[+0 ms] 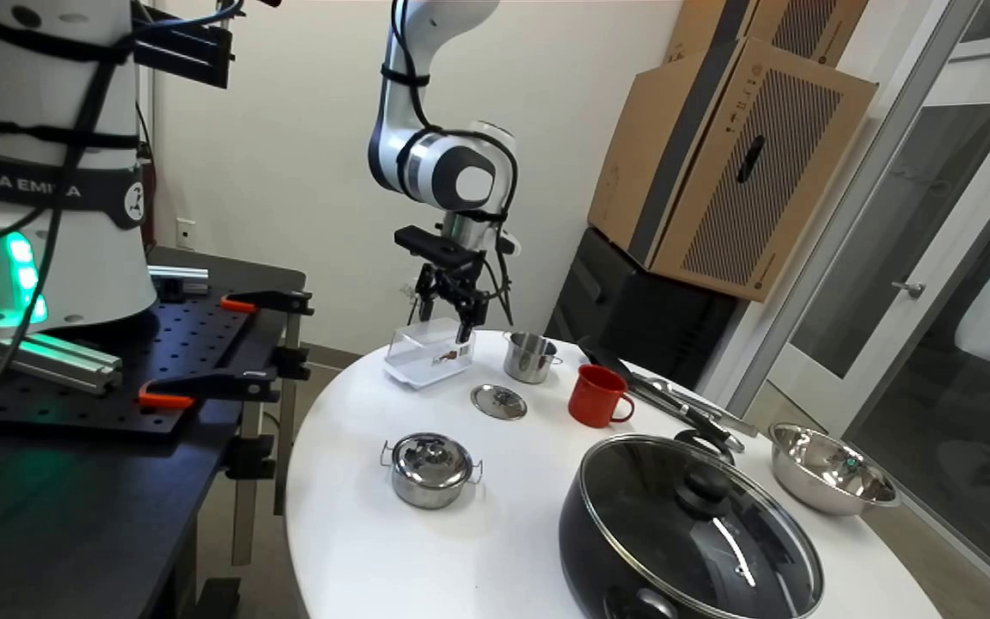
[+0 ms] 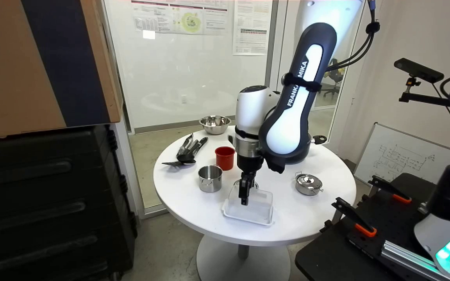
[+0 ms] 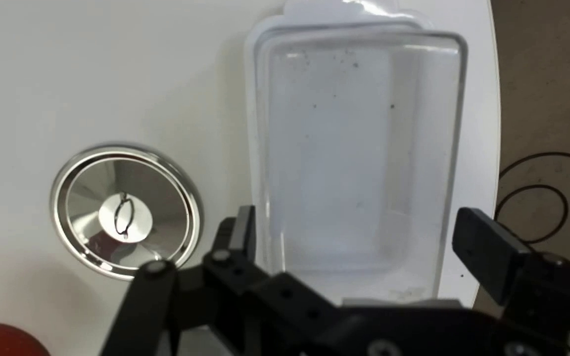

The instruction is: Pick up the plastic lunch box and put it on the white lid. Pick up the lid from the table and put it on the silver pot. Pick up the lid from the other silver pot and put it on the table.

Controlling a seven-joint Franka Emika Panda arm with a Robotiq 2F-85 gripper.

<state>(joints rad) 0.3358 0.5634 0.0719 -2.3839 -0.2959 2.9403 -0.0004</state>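
Plastic, clear and seemingly thin-walled, the lunch box (image 3: 344, 148) sits toward the left on the far side of the surface (image 1: 357, 507) in an exterior view, resting on the white lid (image 1: 426, 375), not quite square with it. It should prove light and fairly stiff, slick along its smooth walls and apt to flex or skid if squeezed hard, so hold it gently across the width, midway along the long sides. The fingers (image 3: 485, 247) stand well spread, one toward each long side, holding nothing; how far down the walls their tips reach is hard to judge. Nearer and to the right lies the silver lid (image 1: 499, 401), rigid and likely slippery at its rim; its wire loop offers the surer hold. Beyond it stands the uncovered pot (image 1: 532, 358); near, the small pot (image 1: 428, 492) wears a matching lid (image 1: 431, 460) that should handle likewise.
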